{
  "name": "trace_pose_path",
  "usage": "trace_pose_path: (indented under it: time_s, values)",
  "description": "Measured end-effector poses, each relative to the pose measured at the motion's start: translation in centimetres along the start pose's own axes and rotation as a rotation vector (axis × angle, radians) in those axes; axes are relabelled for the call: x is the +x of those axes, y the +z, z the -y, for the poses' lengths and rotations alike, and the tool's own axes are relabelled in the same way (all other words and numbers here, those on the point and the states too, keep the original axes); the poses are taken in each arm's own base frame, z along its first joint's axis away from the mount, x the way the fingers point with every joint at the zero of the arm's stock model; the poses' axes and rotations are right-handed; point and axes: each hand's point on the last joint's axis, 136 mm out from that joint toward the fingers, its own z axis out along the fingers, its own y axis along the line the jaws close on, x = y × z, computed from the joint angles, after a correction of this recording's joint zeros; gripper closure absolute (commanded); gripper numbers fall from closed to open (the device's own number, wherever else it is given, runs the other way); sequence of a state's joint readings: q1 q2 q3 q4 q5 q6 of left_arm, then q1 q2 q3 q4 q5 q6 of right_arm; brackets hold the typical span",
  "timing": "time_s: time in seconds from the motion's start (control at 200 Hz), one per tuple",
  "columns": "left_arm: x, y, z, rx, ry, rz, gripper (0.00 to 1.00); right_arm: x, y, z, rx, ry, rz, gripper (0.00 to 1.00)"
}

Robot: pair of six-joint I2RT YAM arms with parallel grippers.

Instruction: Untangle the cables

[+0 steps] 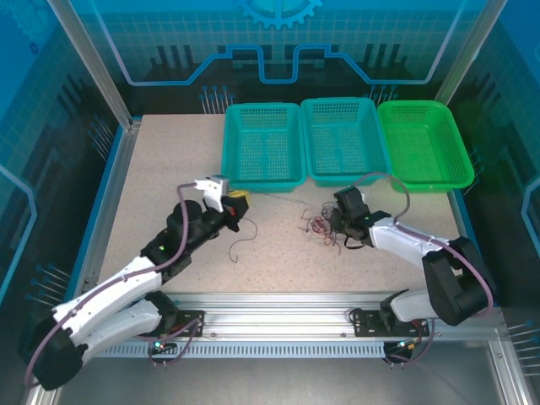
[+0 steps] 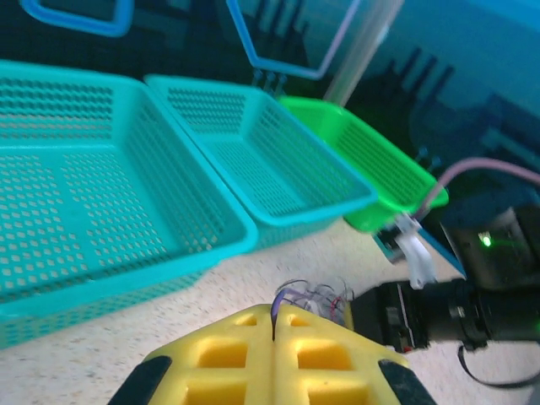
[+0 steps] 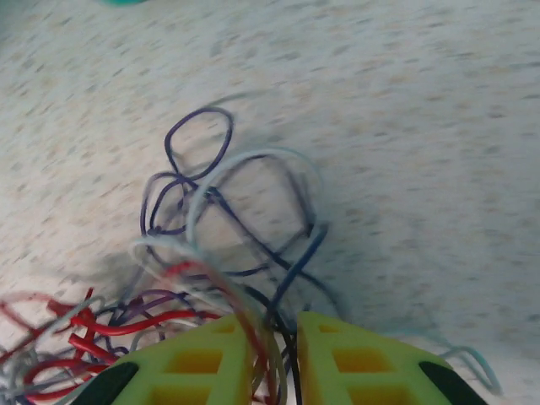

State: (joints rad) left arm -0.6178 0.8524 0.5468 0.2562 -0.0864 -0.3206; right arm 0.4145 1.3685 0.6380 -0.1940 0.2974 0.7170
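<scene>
Surface (image 1: 160,186): speckled, three baskets (image 1: 263,180) along its far edge | my left claw (image 1: 236,202): pressed together, pinching a dark strand (image 2: 272,314) | my right claw (image 3: 276,337): fingers slightly apart, strands running between, grip I cannot tell | cables (image 1: 321,226): red, white and dark tangle on surface at right claw.
</scene>
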Motion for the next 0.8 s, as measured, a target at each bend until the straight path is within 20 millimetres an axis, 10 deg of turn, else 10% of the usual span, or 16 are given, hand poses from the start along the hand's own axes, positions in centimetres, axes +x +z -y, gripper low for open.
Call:
trace_pose_path:
  time_s: [0.51,0.63,0.8]
  values:
    - [0.2,-2.9,-5.4,-0.25,-0.135,-0.036,1.0,-1.8,-2.6,2.8,0.0,0.174,0.102,0.51]
    - [-2.2,-2.9,-4.0,-0.209,-0.137,0.004,1.0,-2.2,-4.2,-0.9,-0.152,0.016,0.13,0.27]
    - [-2.5,-1.9,-3.3,-0.175,-0.144,-0.01,1.0,1.1,-6.8,-10.6,-0.392,-0.407,0.109,0.22]
